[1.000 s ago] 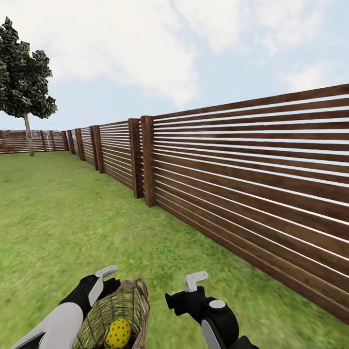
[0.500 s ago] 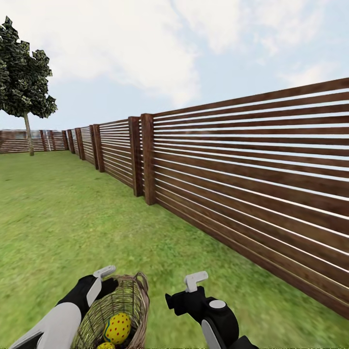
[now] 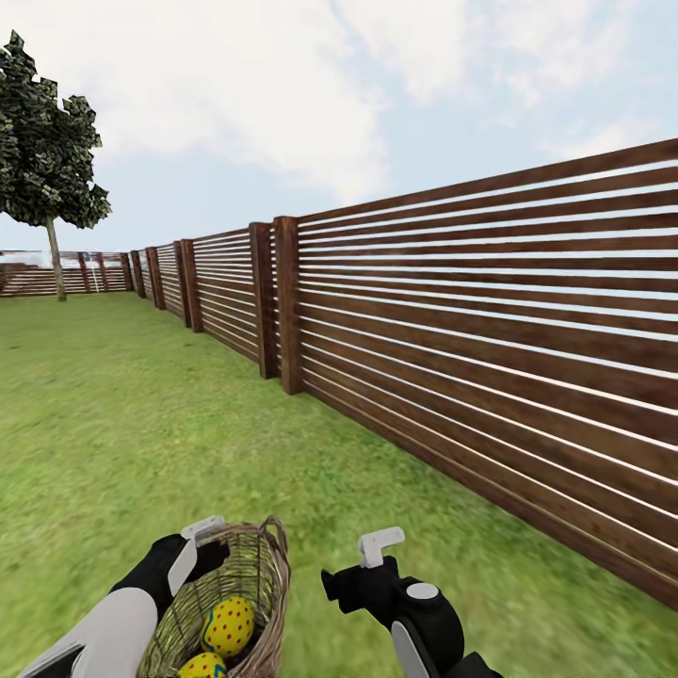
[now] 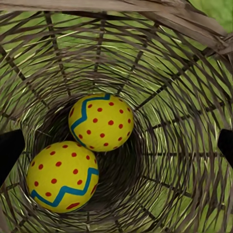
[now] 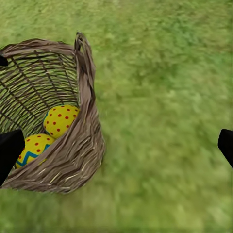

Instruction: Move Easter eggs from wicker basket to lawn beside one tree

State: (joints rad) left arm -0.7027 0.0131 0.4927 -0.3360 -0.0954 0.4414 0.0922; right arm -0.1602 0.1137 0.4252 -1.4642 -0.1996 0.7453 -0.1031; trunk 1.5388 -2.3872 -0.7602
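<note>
At about 7 o'clock, nearest us, our left gripper (image 3: pixel 193 546) hovers over the wicker basket (image 3: pixel 247 574), jaws wide apart and empty, and inside lie two Easter eggs (image 4: pixel 101 122) touching each other (whether a third hides there we cannot tell). Our right gripper (image 3: pixel 363 560) hovers just beside the basket at 6 o'clock — jaws apart, holding nothing. The lawn (image 3: pixel 141 414) stretches ahead, the fence (image 3: pixel 490 348) runs off from 3 o'clock, and far off at 10 o'clock stands the tree (image 3: pixel 47 160).
</note>
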